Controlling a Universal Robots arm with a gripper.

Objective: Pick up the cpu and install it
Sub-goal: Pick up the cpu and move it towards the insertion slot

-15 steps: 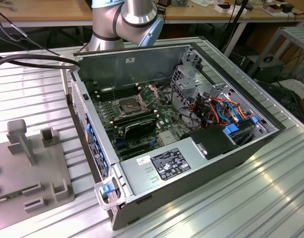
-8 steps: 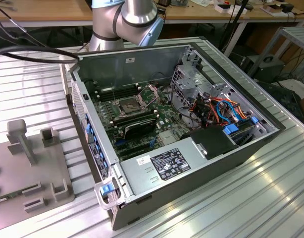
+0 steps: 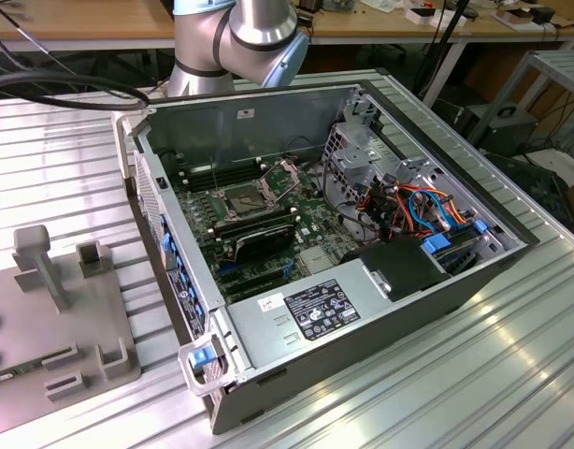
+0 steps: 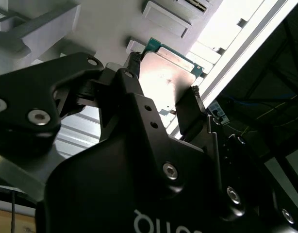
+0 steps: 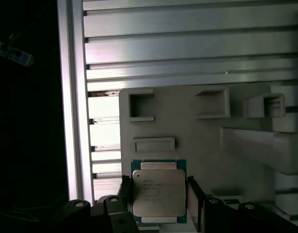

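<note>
Observed, in the first wrist view, black gripper [image 5: 158,183] with jaws clenched on opposite edges of small flat square cpu [image 5: 158,193], dull grey metal top, green border. Located over pale grey moulded fixture plate [image 5: 207,145]; contact undetermined. Beyond, noted ribbed aluminium worktop [image 5: 188,48].

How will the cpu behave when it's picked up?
The cpu looks thin, flat and metal-topped: probably stiff and light. Its smooth grey lid may be slippery. The thin green board edge seems easy to chip.
</note>
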